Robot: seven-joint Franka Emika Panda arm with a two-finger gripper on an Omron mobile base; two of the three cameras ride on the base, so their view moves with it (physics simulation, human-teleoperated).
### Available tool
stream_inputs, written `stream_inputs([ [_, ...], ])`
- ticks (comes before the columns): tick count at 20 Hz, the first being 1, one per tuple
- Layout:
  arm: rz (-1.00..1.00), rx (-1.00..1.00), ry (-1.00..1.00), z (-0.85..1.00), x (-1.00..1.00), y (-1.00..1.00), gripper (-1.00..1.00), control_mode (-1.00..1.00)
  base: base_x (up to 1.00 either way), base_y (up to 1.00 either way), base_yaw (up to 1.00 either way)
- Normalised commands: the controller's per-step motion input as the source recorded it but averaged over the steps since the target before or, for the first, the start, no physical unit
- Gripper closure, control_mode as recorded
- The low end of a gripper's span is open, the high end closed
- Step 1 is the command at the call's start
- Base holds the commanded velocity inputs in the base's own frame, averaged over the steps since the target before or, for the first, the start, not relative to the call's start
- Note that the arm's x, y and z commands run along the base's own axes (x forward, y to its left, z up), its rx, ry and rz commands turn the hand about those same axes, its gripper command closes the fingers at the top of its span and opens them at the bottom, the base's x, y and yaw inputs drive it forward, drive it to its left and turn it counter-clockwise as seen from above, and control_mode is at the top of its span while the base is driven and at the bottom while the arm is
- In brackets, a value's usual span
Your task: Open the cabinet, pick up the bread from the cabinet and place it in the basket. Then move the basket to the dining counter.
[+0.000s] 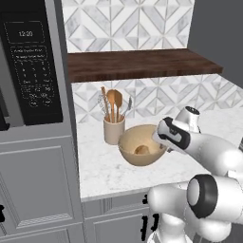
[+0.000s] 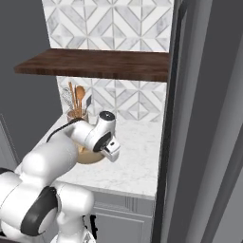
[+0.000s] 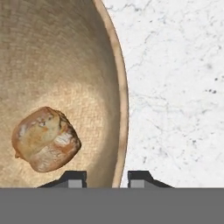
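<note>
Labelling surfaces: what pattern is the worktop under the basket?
White marble with grey veining, clearest in the hand view.

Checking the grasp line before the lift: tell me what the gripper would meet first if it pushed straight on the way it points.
Probably the rim of the basket: the gripper has one of its fingers inside the wall, the other outside over the marble worktop. The bread lies off to the side. Depth is unclear.

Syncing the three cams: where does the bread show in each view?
Left base view: the bread sits low inside the basket, centre of frame, just left of the arm.
Right base view: I cannot make it out; the arm covers most of the basket.
Hand view: lower left, on the basket floor, left of the rim.
Shared landmark: the basket's tan rim against the white marble worktop.
</note>
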Motion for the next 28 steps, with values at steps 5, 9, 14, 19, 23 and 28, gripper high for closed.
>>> stream_inputs([
  [5,-0.01,-0.01,-0.02,-0.36,-0.26,0.09,1.00,-1.00,0.00,0.00,0.00],
  [9,-0.24,0.00,0.00,0.12,-0.53,0.08,1.00,-1.00,0.00,0.00,0.00],
  [14,-0.44,0.00,0.00,0.27,-0.44,0.30,1.00,-1.00,0.00,0.00,0.00],
  [19,-0.60,0.05,-0.02,0.16,-0.32,0.35,1.00,-1.00,0.00,0.00,0.00],
  [23,-0.43,0.03,-0.20,0.74,-0.52,0.01,1.00,-1.00,0.00,0.00,0.00],
  [28,-0.27,0.04,-0.12,0.85,-0.52,-0.04,1.00,-1.00,0.00,0.00,0.00],
])
